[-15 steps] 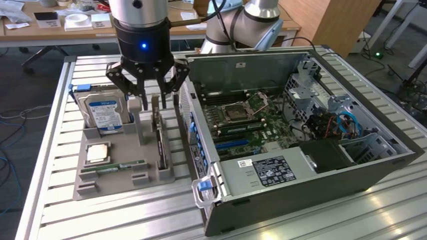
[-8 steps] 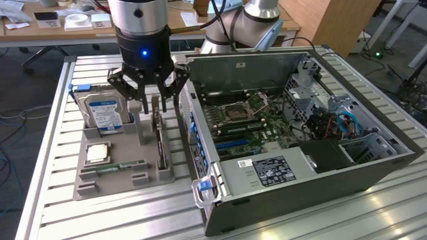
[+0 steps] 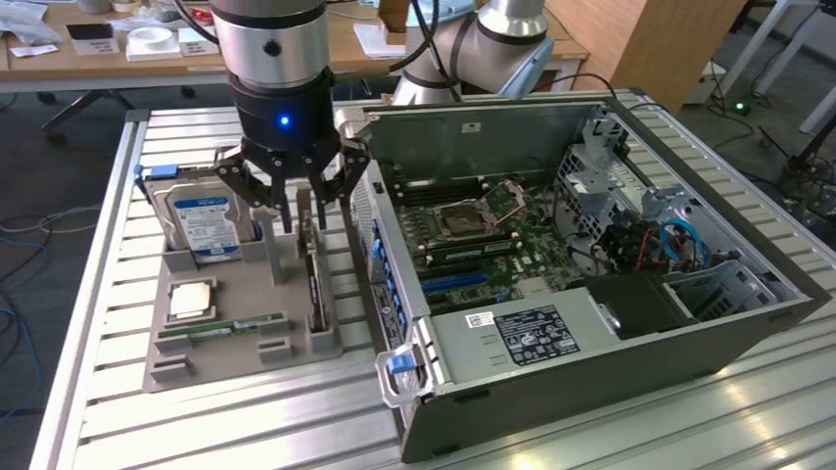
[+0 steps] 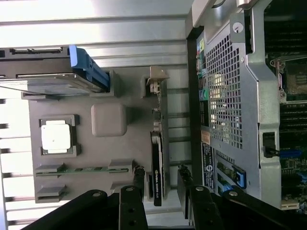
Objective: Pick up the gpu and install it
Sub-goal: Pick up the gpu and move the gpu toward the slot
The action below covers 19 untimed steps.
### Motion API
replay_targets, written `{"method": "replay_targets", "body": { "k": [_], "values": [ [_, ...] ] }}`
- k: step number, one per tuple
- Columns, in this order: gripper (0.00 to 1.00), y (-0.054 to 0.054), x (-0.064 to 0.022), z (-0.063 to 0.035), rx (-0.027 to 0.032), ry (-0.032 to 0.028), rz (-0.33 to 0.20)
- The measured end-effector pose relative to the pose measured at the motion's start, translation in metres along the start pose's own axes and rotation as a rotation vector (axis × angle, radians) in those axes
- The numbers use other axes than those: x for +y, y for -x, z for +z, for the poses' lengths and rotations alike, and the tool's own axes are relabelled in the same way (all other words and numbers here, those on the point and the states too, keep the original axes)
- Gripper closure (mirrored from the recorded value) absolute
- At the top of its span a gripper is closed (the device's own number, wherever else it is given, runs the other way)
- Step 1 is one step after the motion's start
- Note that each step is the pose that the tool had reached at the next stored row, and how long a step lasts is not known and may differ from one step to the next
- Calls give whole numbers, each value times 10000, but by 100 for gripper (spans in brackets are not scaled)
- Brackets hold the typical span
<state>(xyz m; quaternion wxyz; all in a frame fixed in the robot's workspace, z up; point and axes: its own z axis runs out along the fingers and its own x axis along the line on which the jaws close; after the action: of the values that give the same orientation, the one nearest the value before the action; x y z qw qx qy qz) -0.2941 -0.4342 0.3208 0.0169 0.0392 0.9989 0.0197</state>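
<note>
Risk check: jaws apart, straddling the gpu (image 4: 158,158), one finger on each side, neither looks to be touching it. Card stands on edge in the slots of the grey holder (image 3: 235,357) on the counter (image 3: 196,431), between the hard drive (image 3: 203,227) and the open pc case (image 3: 588,304), just beside the case wall.

What I'd worry about:
- In the wrist view the card looks nearer one of the fingertips (image 4: 138,173) than the other. An off-centre close would shove the card sideways in its slots before the grip is firm, so it could tilt or jam.
- Card is very slim edge-on. A grip near one end probably lets it pivot and hang crooked, bad for lining up with the motherboard slot.
- Pads landing on components instead of bare board could slip or cause damage.
- A skewed lift could drag the holder up with the card.
- Case-side finger has little room, so drift that way could knock the case wall.
</note>
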Motion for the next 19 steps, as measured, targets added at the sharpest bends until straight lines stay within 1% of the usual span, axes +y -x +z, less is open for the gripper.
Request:
{"method": "replay_targets", "body": {
  "k": [4, 14, 19],
  "values": [
    [58, -2, -2, 50, -5, 1, 0],
    [58, -5, -5, 132, -4, 1, 0],
    [58, -6, -6, 141, -3, 0, 0]
  ]
}}
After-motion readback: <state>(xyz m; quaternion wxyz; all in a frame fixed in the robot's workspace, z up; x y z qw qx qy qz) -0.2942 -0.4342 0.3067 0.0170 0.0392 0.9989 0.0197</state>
